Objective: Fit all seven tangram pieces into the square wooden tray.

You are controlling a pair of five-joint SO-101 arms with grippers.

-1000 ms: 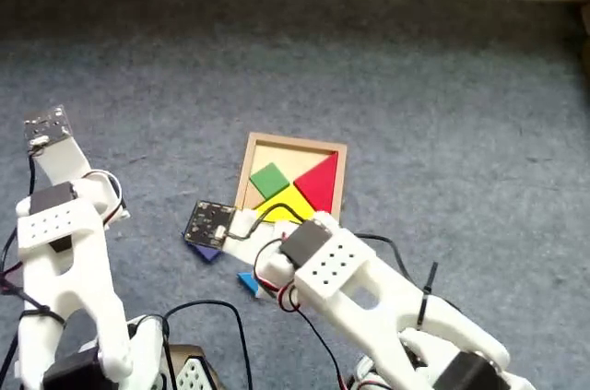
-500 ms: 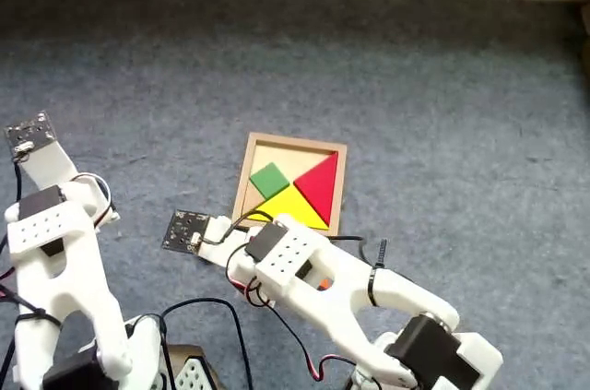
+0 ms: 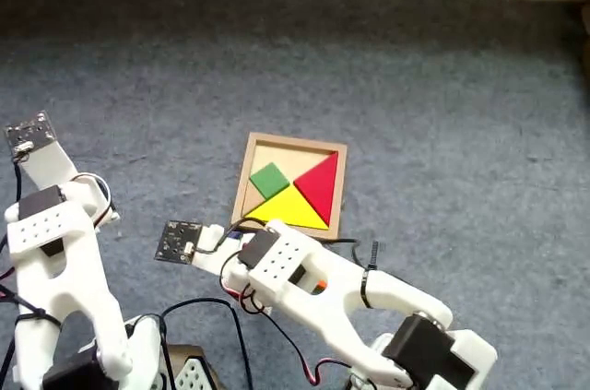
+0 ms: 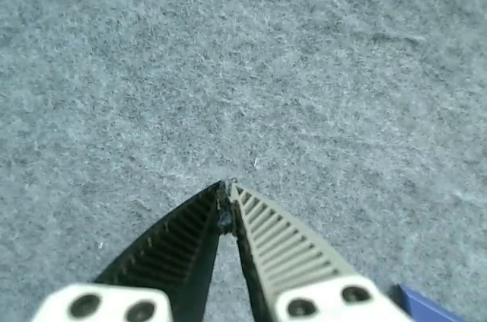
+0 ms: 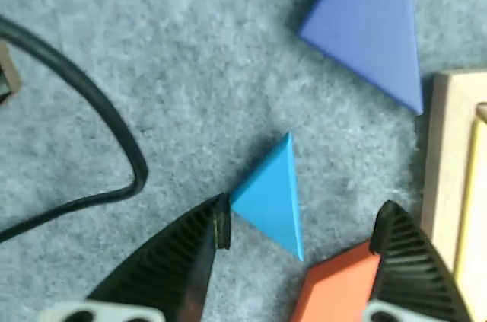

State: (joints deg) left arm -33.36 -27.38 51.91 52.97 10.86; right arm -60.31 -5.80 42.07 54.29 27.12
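Right gripper (image 5: 304, 221) wide open, empty — straddles light-blue triangle (image 5: 270, 194) on carpet (image 5: 114, 33) beside tray (image 5: 441, 154). Looks thin, stiff, light — pinch flat edges, low. Left gripper (image 4: 230, 199) closed, empty.

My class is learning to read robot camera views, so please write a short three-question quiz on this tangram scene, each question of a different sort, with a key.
1. True or false: the left pincer is shut and holds nothing.
2. Which piece lies on the carpet between the tips of the open right pincer? A green square; B light blue triangle; C red triangle.
3. How many pieces lie in the wooden tray?
Key: 1 true; 2 B; 3 three.
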